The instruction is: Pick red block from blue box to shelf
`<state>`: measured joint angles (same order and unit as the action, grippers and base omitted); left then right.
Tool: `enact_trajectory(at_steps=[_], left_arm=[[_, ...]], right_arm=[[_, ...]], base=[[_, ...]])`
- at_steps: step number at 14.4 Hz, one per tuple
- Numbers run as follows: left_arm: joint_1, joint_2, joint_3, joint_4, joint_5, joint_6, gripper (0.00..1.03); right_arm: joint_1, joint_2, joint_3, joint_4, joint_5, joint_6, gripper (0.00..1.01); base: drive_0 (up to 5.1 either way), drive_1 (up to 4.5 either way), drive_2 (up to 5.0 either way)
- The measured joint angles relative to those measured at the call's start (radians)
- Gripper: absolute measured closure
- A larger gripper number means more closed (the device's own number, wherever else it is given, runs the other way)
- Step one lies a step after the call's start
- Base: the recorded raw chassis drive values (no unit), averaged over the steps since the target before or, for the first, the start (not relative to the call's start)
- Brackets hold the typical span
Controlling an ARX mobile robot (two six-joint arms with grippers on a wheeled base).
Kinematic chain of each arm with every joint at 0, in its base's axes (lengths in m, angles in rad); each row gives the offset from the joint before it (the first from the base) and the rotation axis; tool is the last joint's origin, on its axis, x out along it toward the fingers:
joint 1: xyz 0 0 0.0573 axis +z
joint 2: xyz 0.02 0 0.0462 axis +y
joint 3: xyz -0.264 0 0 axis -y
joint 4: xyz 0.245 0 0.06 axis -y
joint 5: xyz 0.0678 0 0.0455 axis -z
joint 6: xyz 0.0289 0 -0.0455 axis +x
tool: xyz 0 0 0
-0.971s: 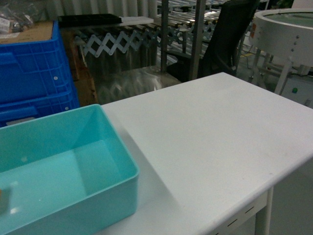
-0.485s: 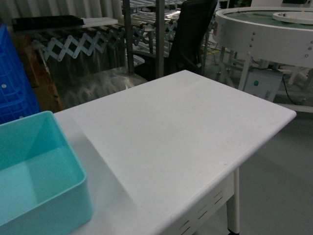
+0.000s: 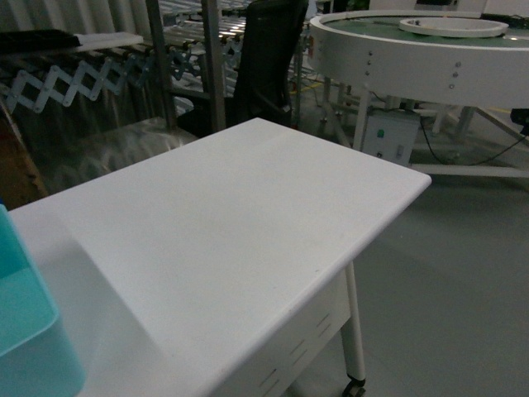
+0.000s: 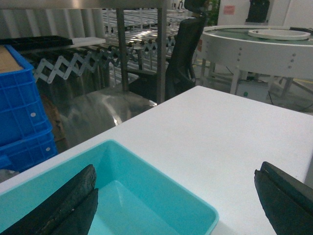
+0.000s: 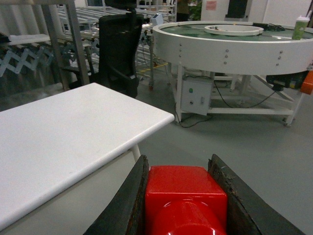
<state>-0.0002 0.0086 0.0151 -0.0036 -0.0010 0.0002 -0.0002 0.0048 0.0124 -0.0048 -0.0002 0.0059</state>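
Observation:
The red block (image 5: pixel 186 196), glossy with a round stud facing the camera, sits clamped between the dark fingers of my right gripper (image 5: pixel 179 163), which hangs out past the table's edge over the grey floor. My left gripper (image 4: pixel 177 177) stands wide open above the near corner of the blue box (image 4: pixel 146 196), whose visible inside holds nothing. In the head view only a corner of the blue box (image 3: pixel 25 331) shows at the lower left, and neither gripper appears there. The shelf is out of view.
The white table (image 3: pixel 223 231) ends in a rounded corner at the right. Behind it stand a steel frame with roller rails (image 3: pixel 213 58), a black chair (image 3: pixel 264 58) and a scissor conveyor (image 3: pixel 66 78). A white round table (image 3: pixel 421 50) is at right; blue crates (image 4: pixel 22 117) at left.
The head view has swung to the right: the blue box has slid almost out at the left, the blue crates have left the view, and the round table and floor have come in.

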Motion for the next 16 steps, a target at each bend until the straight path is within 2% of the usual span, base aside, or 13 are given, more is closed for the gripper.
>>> enact_trajectory(at_steps=[16], left_arm=[[0.0,0.0,0.0,0.0,0.0,0.0,0.05]], right_arm=[[0.0,0.0,0.0,0.0,0.0,0.0,0.72]], base=[[-1.6,-1.58,-1.6]])
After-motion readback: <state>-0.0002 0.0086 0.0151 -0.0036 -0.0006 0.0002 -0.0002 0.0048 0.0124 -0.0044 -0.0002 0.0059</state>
